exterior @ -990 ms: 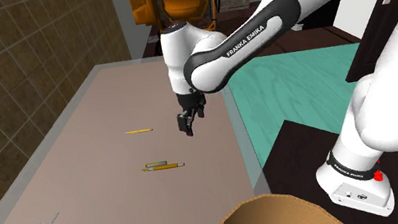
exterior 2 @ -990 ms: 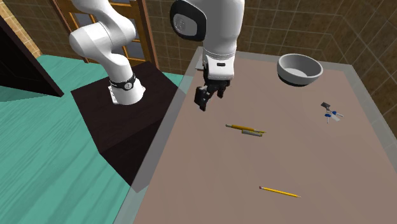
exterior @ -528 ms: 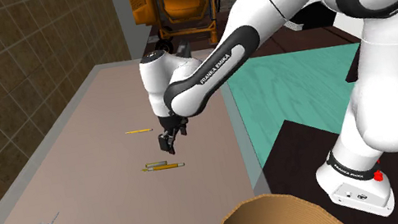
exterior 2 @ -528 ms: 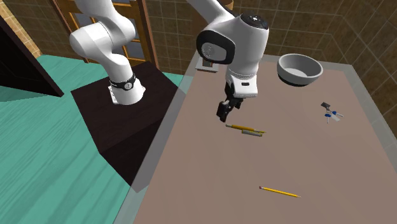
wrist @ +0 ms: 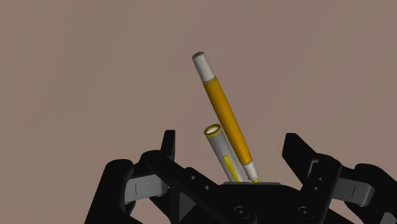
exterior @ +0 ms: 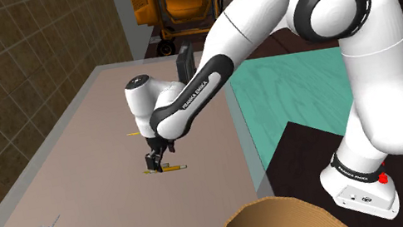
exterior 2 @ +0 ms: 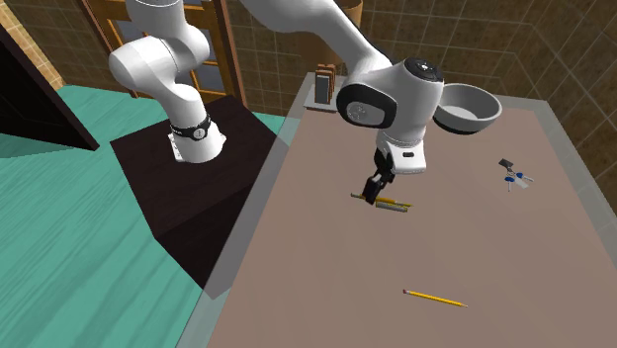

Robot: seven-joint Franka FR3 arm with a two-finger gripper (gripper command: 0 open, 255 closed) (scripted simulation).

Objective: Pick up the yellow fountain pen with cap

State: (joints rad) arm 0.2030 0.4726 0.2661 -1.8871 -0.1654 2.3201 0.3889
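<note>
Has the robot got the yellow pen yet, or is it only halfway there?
Not yet. Done: the gripper is down at the yellow pen, whose near end sits between its open fingers, beside the grey cap. In hand: nothing; the fingers do not touch the pen, which lies on the table. Left: close on the pen and lift it.

The yellow fountain pen [wrist: 226,121], grey-tipped, lies flat with its grey cap [wrist: 221,151] just beside.
</note>
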